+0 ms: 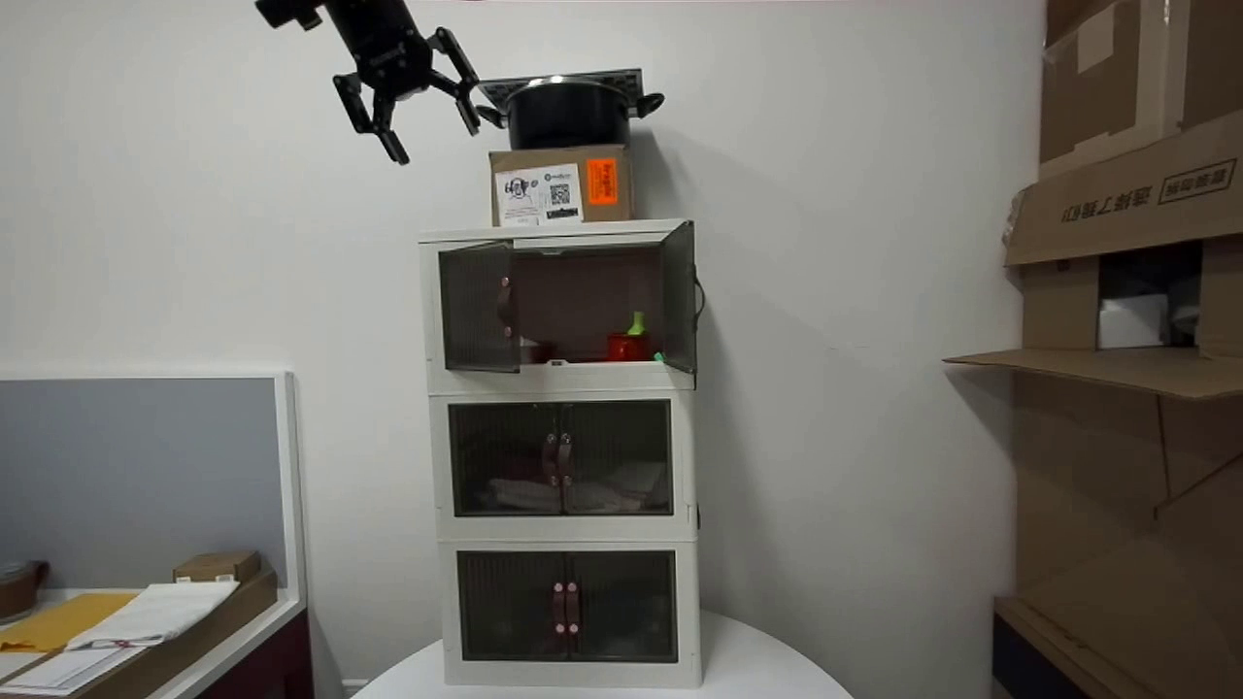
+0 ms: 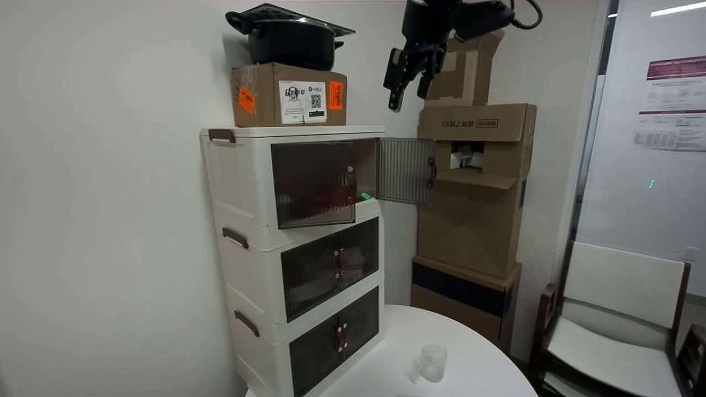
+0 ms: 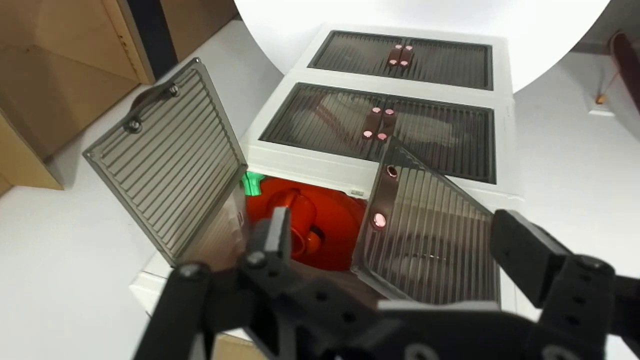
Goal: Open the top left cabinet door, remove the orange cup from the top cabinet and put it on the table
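Note:
The top cabinet [image 1: 558,381] stands on two like cubes on the round white table [image 1: 767,660]. Its top left door [image 1: 476,311] is smoky grey and stands partly open, also in the wrist view [image 3: 435,240]. The matching right-hand door [image 1: 678,301] is swung wide open. A red-orange cup [image 1: 626,348] sits inside at the right; in the wrist view the cup [image 3: 302,212] lies on or before a red surface, partly covered by a finger. My gripper [image 1: 432,144] is open and empty, above and left of the cabinet. It also shows in an exterior view [image 2: 410,100].
A cardboard box [image 2: 262,96] and a black pot [image 1: 568,115] stand on the cabinet. A green item [image 3: 253,183] lies at the cabinet's front edge. A clear cup [image 2: 433,363] stands on the table. Cardboard boxes [image 2: 469,231] and a white chair [image 2: 620,281] are beside it.

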`<state>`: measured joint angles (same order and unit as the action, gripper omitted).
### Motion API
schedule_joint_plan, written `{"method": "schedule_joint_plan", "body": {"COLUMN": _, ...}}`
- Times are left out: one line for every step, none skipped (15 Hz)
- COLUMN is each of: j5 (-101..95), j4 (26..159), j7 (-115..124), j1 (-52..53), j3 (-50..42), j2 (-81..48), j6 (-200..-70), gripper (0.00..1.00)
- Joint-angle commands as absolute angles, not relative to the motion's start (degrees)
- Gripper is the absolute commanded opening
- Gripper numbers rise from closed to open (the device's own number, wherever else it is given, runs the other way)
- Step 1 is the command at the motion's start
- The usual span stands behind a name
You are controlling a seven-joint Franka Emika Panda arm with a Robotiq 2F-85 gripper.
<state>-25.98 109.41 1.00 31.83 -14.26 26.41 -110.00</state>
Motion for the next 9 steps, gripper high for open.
{"method": "schedule_joint_plan", "body": {"j5": -20.2, "j4": 100.01, "j7": -12.68, "j1": 34.42, "j3": -19.24, "j2": 18.96, "j6": -104.53, "gripper": 1.0}}
{"method": "schedule_joint_plan", "body": {"j5": -19.36, "j4": 98.77, "j7": -15.48, "j1": 34.53, "j3": -20.3, "j2": 17.4, "j6": -104.09, "gripper": 1.0}}
{"method": "schedule_joint_plan", "body": {"j5": -14.4, "j4": 97.65, "j7": -20.69, "j1": 24.7, "j3": -14.24, "j2": 14.39, "j6": -105.14, "gripper": 1.0}}
{"method": "schedule_joint_plan", "body": {"j5": -12.84, "j4": 96.63, "j7": -23.04, "j1": 23.16, "j3": -13.83, "j2": 12.49, "j6": -105.45, "gripper": 1.0}}
{"method": "schedule_joint_plan", "body": {"j5": -11.45, "j4": 95.84, "j7": -25.18, "j1": 20.6, "j3": -12.48, "j2": 10.72, "j6": -106.13, "gripper": 1.0}}
{"method": "schedule_joint_plan", "body": {"j5": -10.78, "j4": 95.29, "j7": -26.58, "j1": 18.3, "j3": -11.09, "j2": 9.05, "j6": -107.2, "gripper": 1.0}}
{"method": "schedule_joint_plan", "body": {"j5": -9.97, "j4": 94.61, "j7": -27.95, "j1": 16.4, "j3": -9.61, "j2": 7.28, "j6": -108.18, "gripper": 1.0}}
{"method": "schedule_joint_plan", "body": {"j5": -8.95, "j4": 93.78, "j7": -29.28, "j1": 14.78, "j3": -8.31, "j2": 5.6, "j6": -108.94, "gripper": 1.0}}
{"method": "schedule_joint_plan", "body": {"j5": -7.85, "j4": 92.71, "j7": -30.54, "j1": 13.48, "j3": -7.07, "j2": 3.86, "j6": -109.64, "gripper": 1.0}}
